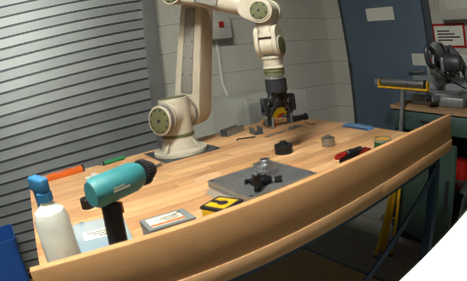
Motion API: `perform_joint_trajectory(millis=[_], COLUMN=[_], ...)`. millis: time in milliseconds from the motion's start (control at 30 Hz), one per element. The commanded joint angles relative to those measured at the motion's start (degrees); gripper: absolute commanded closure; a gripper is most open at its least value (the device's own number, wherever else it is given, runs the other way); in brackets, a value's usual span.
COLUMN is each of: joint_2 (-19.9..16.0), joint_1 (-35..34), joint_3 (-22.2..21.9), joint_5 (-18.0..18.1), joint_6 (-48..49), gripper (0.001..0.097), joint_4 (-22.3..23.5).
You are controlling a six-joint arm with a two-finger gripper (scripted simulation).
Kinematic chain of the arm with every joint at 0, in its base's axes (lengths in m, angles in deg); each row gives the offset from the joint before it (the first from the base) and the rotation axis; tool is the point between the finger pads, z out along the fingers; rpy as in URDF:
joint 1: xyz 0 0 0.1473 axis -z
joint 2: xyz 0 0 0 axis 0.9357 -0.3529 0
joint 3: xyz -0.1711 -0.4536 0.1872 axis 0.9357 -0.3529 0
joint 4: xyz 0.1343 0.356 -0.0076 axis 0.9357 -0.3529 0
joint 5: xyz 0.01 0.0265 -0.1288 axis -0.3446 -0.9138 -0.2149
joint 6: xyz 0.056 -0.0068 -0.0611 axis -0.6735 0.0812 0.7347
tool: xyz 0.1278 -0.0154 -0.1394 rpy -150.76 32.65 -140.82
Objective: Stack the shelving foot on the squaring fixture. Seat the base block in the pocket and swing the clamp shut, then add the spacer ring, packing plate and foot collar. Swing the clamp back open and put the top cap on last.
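Note:
My gripper [278,119] is open and holds nothing. It hangs low over the far side of the bench, in front of a yellow and red round object [280,114]. The grey squaring fixture [260,179] lies near the front edge. A grey part [265,165] sits in its pocket beside the black clamp [258,180]. A black round part [283,147] stands mid-bench. A grey round part [327,140] stands to its right. A grey bracket-like part [255,130] lies near the gripper.
Behind the work is a block wall, with the arm's base [179,128] at the back left. A teal drill [118,188], a white bottle [54,225], a yellow tag [220,204] and a label plate [167,219] crowd the front left. Red-handled pliers [351,153] lie right.

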Motion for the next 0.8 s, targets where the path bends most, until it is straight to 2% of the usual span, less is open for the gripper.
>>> perform_joint_trajectory(millis=[0,433,767], joint_2=[0.0,-0.1,-2.1], joint_1=[0.0,0.0,0.0], joint_3=[0.1,-0.4,-4.2], joint_5=[0.0,0.0,0.0], joint_6=[0.0,0.0,0.0], gripper=[0.0141,0.0141,0.0141], joint_4=[0.0,0.6,6.3])
